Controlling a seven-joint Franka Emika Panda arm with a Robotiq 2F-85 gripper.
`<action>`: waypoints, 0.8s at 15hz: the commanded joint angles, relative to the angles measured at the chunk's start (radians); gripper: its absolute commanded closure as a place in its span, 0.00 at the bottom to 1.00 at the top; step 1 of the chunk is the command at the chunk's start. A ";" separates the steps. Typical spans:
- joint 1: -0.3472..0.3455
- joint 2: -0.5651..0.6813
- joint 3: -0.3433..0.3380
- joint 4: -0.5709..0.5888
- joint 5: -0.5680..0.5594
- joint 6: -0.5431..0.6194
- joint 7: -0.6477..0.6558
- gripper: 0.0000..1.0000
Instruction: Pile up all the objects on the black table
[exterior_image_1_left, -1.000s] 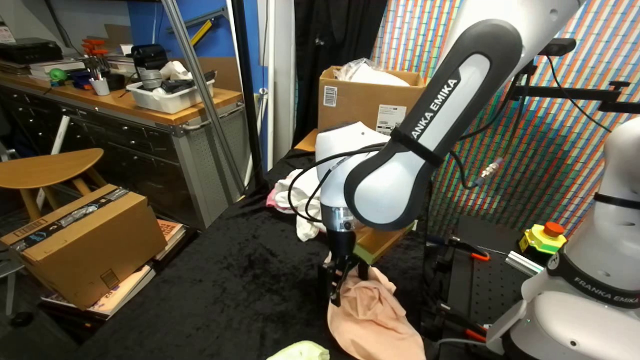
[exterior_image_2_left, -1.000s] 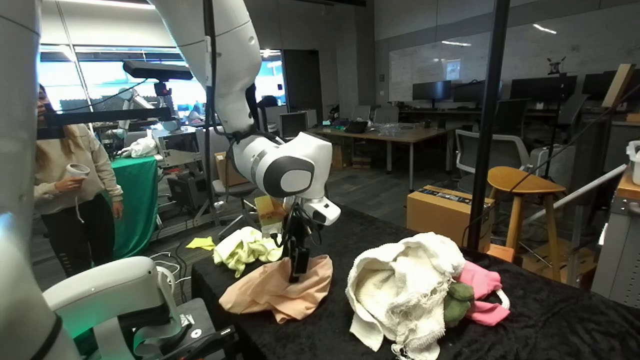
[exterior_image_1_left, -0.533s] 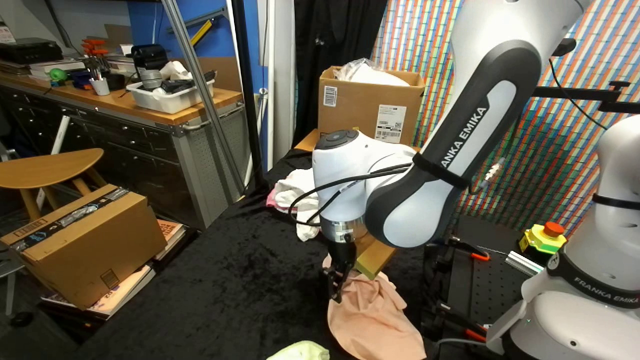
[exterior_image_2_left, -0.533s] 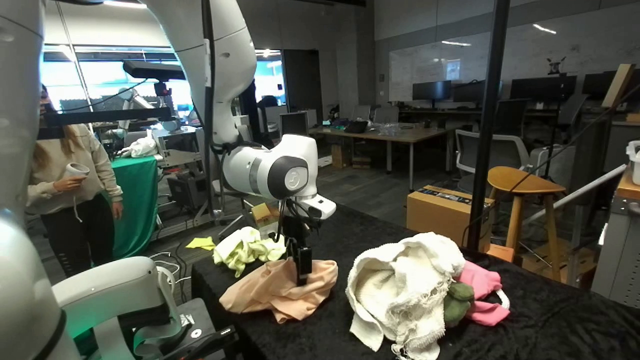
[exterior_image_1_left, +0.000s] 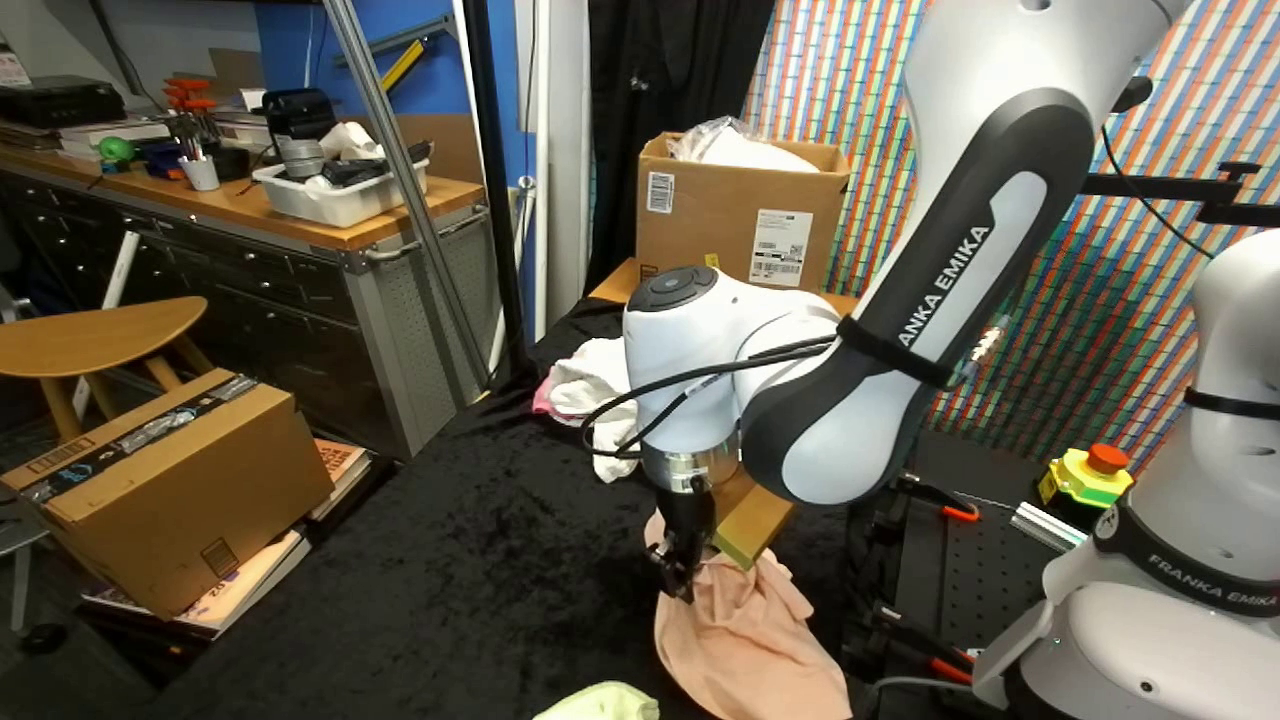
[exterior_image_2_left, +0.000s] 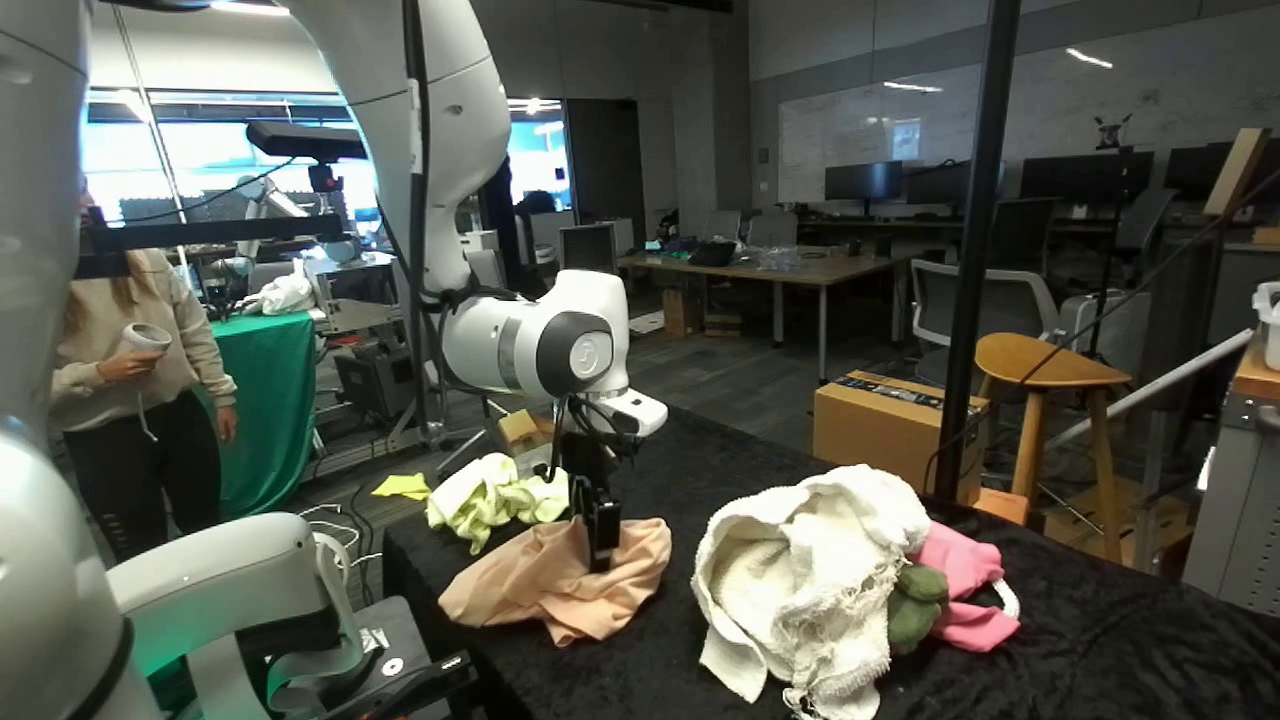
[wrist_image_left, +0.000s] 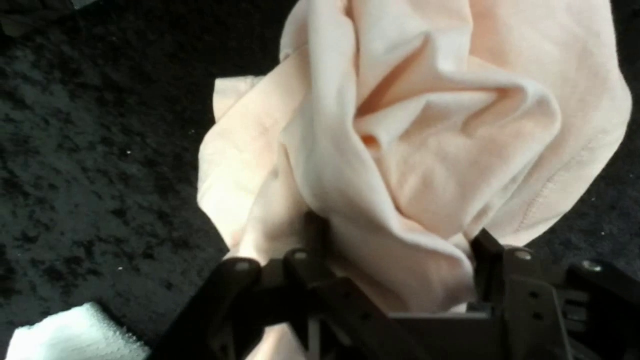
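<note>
"What's closest?"

"In an exterior view, a lime cloth, cut off by the lower edge, on the black surface."

"Then?"

"The peach cloth, crumpled on the surface near the lime one, with the claw pointing down into it."

"Has it got hold?"

"In the wrist view its fingers stand fairly wide apart, a thick fold of the peach cloth between them. Whether they press on that fold, I can't tell."

"Farther along?"

"Well apart from the peach cloth, the white rag lies heaped, with the pink towel showing at its edge. In an exterior view a dark green bundle sits against the white rag, between it and the pink."

"Behind that lot?"

"A brown cardboard box, with clear plastic sticking up out of it, and past that a striped backdrop."
</note>
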 joint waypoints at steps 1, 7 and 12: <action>-0.018 -0.021 0.003 -0.007 -0.005 -0.021 -0.034 0.62; -0.073 -0.066 0.010 -0.020 0.015 -0.057 -0.181 0.94; -0.106 -0.181 -0.018 -0.037 -0.040 -0.059 -0.242 0.90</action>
